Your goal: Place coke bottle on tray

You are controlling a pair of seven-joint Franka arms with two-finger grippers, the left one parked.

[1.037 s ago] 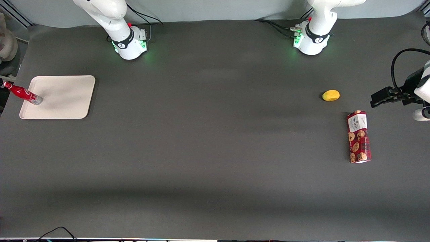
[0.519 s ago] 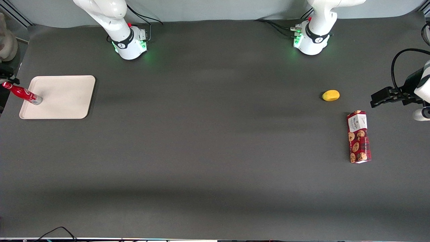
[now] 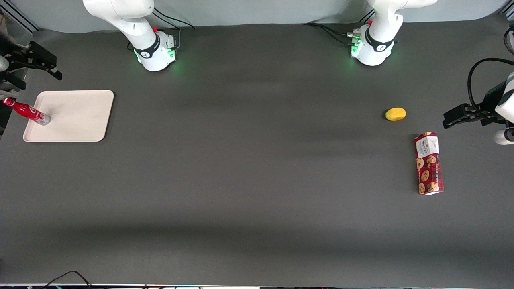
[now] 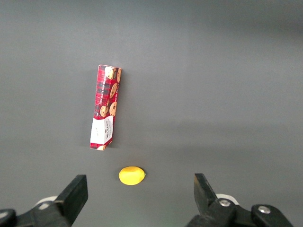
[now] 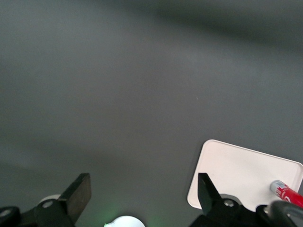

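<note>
- Your front view cuts off most of the working arm at its edge; the arm's white base and shoulder show, as does the dark hand (image 3: pixel 42 66), raised clear of the bench (image 3: pixel 257 180) at the working arm's end, farther from the front camera than the tray (image 3: pixel 76 116).
- In the right wrist view the hand (image 5: pixel 144 194) has its two fingers (image 5: pixel 80 191) spread wide with nothing between them; bench surface, part of the white arm base and the tray's corner show in the gap.
- The coke bottle (image 3: pixel 26 112) is slim and red, with a red cap, white lettering and a silvery base. You see it whole only from the front.
- It lies on its side with its base on the tray near the edge toward the working arm's end; its cap end appears past that edge, over the bench, in the front view.
- The right wrist view catches just the bottle's base end (image 5: pixel 285 192) on the tray (image 5: pixel 236 172), partly hidden by the hand's own body.
- The left wrist view shows what the right wrist view does not: a red cookie box (image 4: pixel 105 107) lying flat and a yellow lemon (image 4: pixel 131 175) near it, apart from each other, toward the parked arm's end.
- From the front, the lemon (image 3: pixel 395 114) lies farther from the camera than the cookie box (image 3: pixel 429 163).
</note>
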